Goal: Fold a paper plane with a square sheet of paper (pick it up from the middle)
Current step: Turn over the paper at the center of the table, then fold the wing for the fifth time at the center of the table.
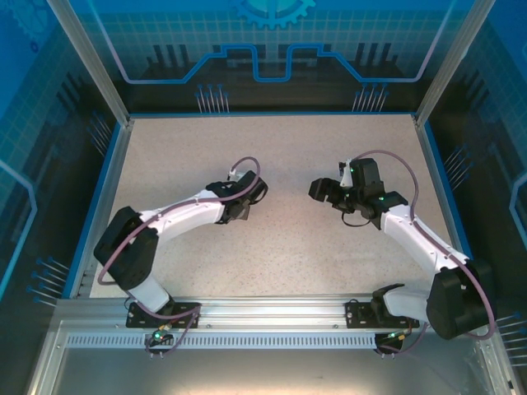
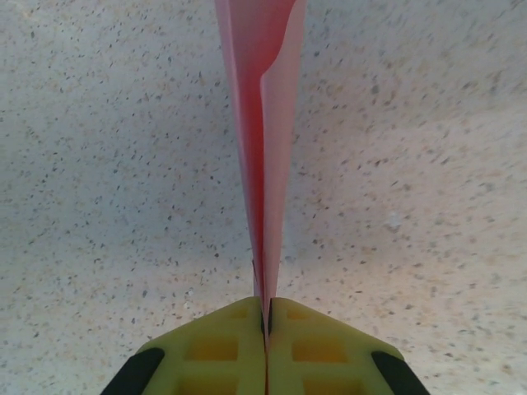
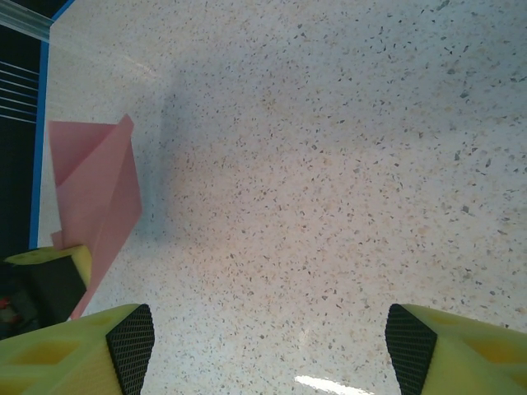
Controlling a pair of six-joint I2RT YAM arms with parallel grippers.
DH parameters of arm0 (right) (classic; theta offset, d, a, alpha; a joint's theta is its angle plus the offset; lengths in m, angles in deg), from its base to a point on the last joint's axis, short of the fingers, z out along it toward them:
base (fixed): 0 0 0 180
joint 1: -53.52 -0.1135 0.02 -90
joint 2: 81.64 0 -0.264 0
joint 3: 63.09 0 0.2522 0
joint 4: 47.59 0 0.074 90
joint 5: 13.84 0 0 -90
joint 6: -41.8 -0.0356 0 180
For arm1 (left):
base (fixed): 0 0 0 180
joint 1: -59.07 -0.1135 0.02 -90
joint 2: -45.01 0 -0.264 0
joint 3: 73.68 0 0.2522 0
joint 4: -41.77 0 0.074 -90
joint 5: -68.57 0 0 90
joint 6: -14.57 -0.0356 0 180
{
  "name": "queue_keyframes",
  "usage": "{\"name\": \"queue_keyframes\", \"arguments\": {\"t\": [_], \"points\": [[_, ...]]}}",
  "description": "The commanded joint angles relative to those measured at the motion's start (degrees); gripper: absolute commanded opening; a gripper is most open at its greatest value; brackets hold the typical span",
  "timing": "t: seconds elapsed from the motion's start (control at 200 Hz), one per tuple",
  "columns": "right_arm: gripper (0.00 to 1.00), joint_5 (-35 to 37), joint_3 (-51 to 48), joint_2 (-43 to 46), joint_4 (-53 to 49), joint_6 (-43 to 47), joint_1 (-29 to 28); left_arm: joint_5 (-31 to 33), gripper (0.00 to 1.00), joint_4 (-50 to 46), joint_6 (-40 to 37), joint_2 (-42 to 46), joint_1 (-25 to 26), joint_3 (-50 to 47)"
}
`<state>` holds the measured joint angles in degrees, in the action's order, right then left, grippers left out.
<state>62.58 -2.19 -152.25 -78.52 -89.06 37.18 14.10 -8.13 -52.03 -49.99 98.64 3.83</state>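
Within left gripper [image 2: 268, 317], paper plane [image 2: 263, 148] extending straight outward, seemingly tail-first

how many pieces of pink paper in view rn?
1. The folded pink paper is pinched edge-on in the shut left end effector; the right wrist camera sees the same piece at its left side. The arms may hide more.

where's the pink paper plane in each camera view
top external: too small to make out; the left gripper holding it sits left of centre.
left wrist: paper plane runs from top centre down into the shut gripper.
right wrist: at the left edge, above that gripper's yellow finger.
shared landmark: the left gripper.
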Motion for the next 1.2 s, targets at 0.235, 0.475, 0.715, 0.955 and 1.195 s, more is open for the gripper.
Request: {"name": "queue_keyframes", "arguments": {"t": [0.235,0.475,0.715,0.955,1.195], "points": [[0.78,1.19,-0.89,0.04,-1.46,-0.16,0.69,3.85,0.13,-3.87,1.21,-10.53,4.16,6.09],[0.78,2.03,-1.08,0.08,-1.64,-0.63,0.75,-2.93,0.34,-1.35,1.38,-12.44,5.61,7.43],[0.78,5.46,-0.69,-1.57,-3.43,0.25,-0.03,-13.57,0.62,5.37,0.86,-3.75,4.93,2.94],[0.71,14.37,7.18,-8.87,-5.93,2.25,-11.30,-29.49,0.79,15.79,4.38,10.30,-4.83,-8.39],[0.59,20.96,23.21,-25.16,-10.05,4.00,-26.53,-33.10,0.85,17.58,8.13,15.71,-14.86,-15.74]]}}
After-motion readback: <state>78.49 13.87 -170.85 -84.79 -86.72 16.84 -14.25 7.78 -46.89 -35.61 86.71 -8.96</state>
